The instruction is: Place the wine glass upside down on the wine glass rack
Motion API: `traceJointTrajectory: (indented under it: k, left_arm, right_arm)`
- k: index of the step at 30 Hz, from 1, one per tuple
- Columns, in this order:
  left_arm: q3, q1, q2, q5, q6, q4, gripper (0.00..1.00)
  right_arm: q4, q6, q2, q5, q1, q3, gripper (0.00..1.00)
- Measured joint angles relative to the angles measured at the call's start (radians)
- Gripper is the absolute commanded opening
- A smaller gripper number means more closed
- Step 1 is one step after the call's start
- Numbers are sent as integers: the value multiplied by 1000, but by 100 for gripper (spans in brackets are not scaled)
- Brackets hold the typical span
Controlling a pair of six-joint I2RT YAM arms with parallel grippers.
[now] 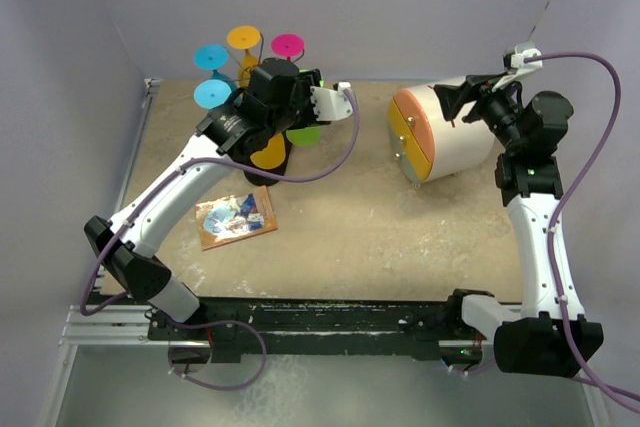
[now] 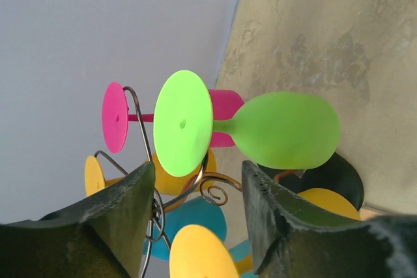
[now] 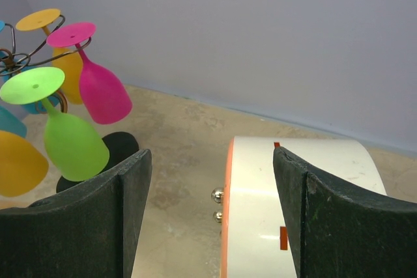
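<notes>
The green wine glass [image 2: 287, 131] hangs upside down on the wine glass rack [image 2: 218, 190], with its round foot [image 2: 182, 122] on top of a curled wire arm and its bowl pointing down. From the right wrist it shows at the rack's near side [image 3: 71, 141]. My left gripper [image 2: 199, 222] is open just short of the glass, and only rack wire and other glasses show between its fingers. Pink [image 3: 101, 89], yellow [image 1: 244, 37] and blue [image 1: 212, 55] glasses hang on the other arms. My right gripper [image 3: 212, 226] is open, far off to the right.
A white round cabinet [image 1: 440, 132] with orange and yellow drawer fronts lies under my right gripper. A brown picture card [image 1: 236, 219] lies on the table in front of the rack. The rack's black base [image 3: 120, 144] sits near the back wall.
</notes>
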Motion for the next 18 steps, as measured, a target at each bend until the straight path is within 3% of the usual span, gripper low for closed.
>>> traceJointTrajectory:
  k: [13,18]
  left_arm:
    - [-19,64,-195,179,-226,-49,100]
    - [-106,119,-303,187,-320,-25,99]
  right_arm:
    - [-57,-58,58,11,-5,27,79]
    - [-195,-191,145,31,-5,177,80]
